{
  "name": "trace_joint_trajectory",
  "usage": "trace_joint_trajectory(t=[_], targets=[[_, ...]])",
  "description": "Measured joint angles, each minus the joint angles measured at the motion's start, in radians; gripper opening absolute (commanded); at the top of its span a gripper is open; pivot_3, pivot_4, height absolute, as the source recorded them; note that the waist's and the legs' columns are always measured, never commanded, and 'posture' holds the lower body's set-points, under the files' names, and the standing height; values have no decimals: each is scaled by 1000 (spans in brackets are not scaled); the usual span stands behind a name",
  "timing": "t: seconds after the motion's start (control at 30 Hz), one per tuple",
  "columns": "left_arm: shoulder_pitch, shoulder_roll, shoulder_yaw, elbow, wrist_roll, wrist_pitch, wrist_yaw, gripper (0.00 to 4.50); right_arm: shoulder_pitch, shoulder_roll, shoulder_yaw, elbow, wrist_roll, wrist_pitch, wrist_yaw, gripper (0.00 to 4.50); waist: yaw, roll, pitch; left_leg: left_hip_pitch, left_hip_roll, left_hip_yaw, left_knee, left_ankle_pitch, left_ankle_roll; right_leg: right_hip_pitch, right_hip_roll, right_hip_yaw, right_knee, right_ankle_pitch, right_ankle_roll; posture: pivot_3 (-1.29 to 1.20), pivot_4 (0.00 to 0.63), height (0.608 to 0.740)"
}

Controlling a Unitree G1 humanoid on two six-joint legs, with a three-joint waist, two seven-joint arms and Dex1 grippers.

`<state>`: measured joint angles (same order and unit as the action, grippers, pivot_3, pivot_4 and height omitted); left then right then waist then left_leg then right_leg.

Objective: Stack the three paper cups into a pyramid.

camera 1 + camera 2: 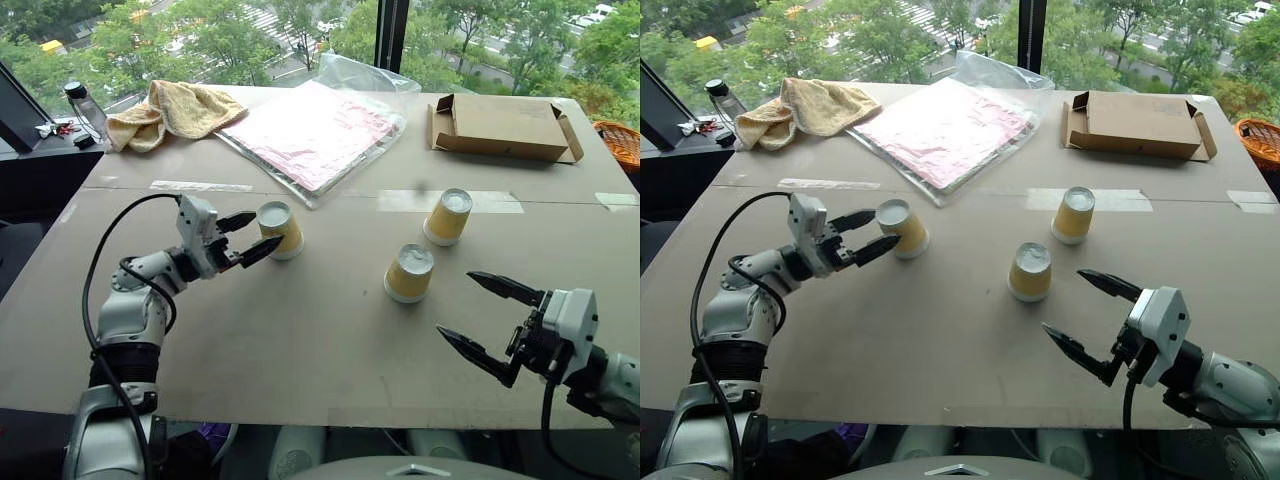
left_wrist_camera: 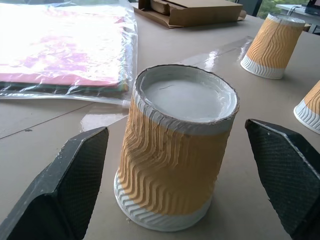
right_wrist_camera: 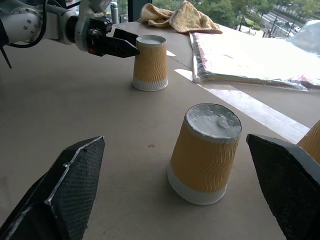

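Note:
Three paper cups stand upside down and apart on the brown table (image 1: 300, 340): one on the left (image 1: 279, 229), one in the middle (image 1: 409, 273), one farther back on the right (image 1: 447, 216). My left gripper (image 1: 247, 237) is open, its fingers on either side of the left cup (image 2: 175, 150) without touching it. Near the table's front right, my right gripper (image 1: 480, 315) stands open and empty, a short way from the middle cup (image 3: 205, 152). No pyramid stands; no cup rests on another.
A clear bag of pink sheets (image 1: 315, 130) lies at the back middle, a yellow towel (image 1: 175, 110) at the back left, an open cardboard box (image 1: 500, 125) at the back right. A bottle (image 1: 85, 105) stands beside the table on the left.

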<state>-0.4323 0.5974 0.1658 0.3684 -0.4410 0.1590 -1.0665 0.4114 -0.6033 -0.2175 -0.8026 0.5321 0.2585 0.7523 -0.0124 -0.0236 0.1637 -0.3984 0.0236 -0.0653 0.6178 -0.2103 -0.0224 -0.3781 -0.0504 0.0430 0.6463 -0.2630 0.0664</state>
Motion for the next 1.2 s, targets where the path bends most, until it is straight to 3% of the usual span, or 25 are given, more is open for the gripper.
trace_joint_trajectory(t=[0.07, 0.1, 0.17, 0.3, 0.57, 0.87, 1.2], targets=[[-24, -12, -19, 18, 13, -1, -2, 3465, 11, 1, -1, -15, -5, -1, -10, 4500, 0, 0, 0, 0, 0, 0, 0, 0, 0, 0, 0, 0, 0, 0, 0, 0, 150, 740], [-34, -22, -27, 28, 20, -10, -8, 2856, 24, 2, -7, -24, -5, -1, -18, 4500, -1, 0, 0, 0, 0, 0, 0, 0, 0, 0, 0, 0, 0, 0, 0, 0, 150, 740], [-42, -28, -38, 35, 29, -28, -17, 2352, 52, 4, -24, -42, -5, -1, -26, 4500, -1, 0, 0, 0, 0, 0, 0, 0, 0, 0, 0, 0, 0, 0, 0, 0, 150, 740], [-43, -34, -50, 35, 32, -38, -67, 2352, 95, 19, -36, -59, -5, -4, -39, 4500, -1, 0, 0, 0, 0, 0, 0, 0, 0, 0, 0, 0, 0, 0, 0, 0, 150, 740], [-56, -16, -150, -85, -53, 117, -308, 2352, 155, 72, -36, -104, 0, -32, -75, 4500, 1, 0, 0, 0, 0, 0, 0, 0, 0, 0, 0, 0, 1, 0, 0, 0, 150, 740], [-108, -111, -247, -85, 4, 60, -323, 2352, 265, 76, -73, -123, 2, -164, 18, 4500, -1, -1, 0, 0, 0, 0, 2, 0, 0, 0, 0, 0, 1, 0, 0, 0, 150, 740], [-122, -146, -257, -44, 58, -22, -325, 2352, 281, 92, -73, -81, 69, -241, 94, 4500, 0, -1, 0, 0, 0, 0, 2, 0, 0, 0, 0, 0, 1, 0, 0, 0, 150, 740]])
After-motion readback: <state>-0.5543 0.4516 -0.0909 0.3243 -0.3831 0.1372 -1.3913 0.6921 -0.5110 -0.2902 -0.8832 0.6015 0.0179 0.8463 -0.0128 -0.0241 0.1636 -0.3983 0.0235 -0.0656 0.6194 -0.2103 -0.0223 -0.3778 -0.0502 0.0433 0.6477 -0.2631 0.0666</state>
